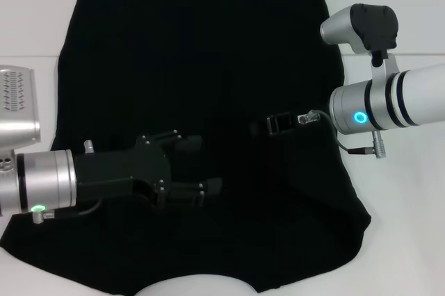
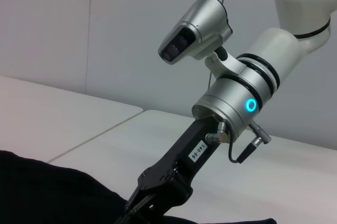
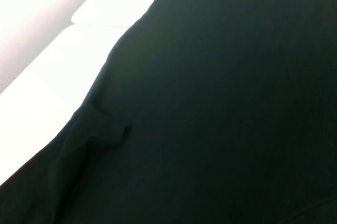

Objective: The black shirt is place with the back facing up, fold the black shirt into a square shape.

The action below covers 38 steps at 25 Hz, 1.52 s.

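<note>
A Realman two-armed robot works over the black shirt [image 1: 201, 53], which lies spread flat on a white table [image 1: 410, 240] with no lettering showing — sleeves apparently being folded in, leaving a long dark panel that widens toward the robot. The left gripper [image 1: 201, 167] reaches in from the robot's left above the near half of the cloth, its fingers [image 1: 186, 144] spread apart and holding nothing. The right gripper [image 2: 138, 206] comes in from the robot's right toward the middle of the shirt; black against black fabric, its fingertips cannot be made out, so whether they are parted or pinched cannot be told. The right wrist camera shows only the shirt's edge and a small wrinkle against the table. Judging from the layout, the step in hand is finishing the fold of the right sleeve in over the shirt. Doing a crosswise fold well afterwards would mean each gripper pinching both layers at matching points near the side edges, lifting together and level, and laying one end squarely over the other — uneven grips would likely skew the fold or drag the cloth.
</note>
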Tool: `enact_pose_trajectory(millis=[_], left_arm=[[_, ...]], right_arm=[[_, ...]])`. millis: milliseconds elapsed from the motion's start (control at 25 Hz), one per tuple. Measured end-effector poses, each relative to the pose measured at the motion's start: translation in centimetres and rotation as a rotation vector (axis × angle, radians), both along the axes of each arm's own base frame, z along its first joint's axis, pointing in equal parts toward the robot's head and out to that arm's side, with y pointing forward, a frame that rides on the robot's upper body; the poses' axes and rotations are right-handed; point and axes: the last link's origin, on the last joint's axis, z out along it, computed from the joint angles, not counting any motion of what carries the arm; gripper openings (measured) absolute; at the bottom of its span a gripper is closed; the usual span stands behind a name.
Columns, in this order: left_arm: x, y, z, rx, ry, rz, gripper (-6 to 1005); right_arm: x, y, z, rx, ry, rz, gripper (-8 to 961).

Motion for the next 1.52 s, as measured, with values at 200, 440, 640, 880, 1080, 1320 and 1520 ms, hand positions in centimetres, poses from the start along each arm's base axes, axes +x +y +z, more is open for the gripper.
enact_pose_trajectory(millis=[200,440,640,880,1080,1320,1520], left_arm=[[0.0,0.0,0.0,0.000,0.000,0.001,899],[-0.1,-0.1,0.0,0.000,0.000,0.003,899],[-0.3,-0.1,0.1,0.007,-0.005,0.012,899],[-0.5,0.0,0.5,0.027,-0.024,0.032,899],[-1.0,0.0,1.6,0.024,-0.039,0.090,900],[-3.2,-1.0,4.1,0.013,-0.033,0.234,900],[-6.1,-2.4,6.7,0.046,0.013,0.407,900]], right_arm=[[0.0,-0.1,-0.1,-0.007,-0.003,0.004,87],[-0.1,-0.2,-0.2,-0.015,-0.001,0.001,97],[-0.5,-0.6,0.2,-0.033,0.060,0.014,105],[-0.7,-0.8,1.8,-0.010,0.167,0.027,306],[0.0,-1.8,2.4,0.003,0.232,0.066,523],[0.9,-3.1,1.9,0.006,0.279,0.105,745],[1.1,-3.2,1.6,0.005,0.281,0.107,790]])
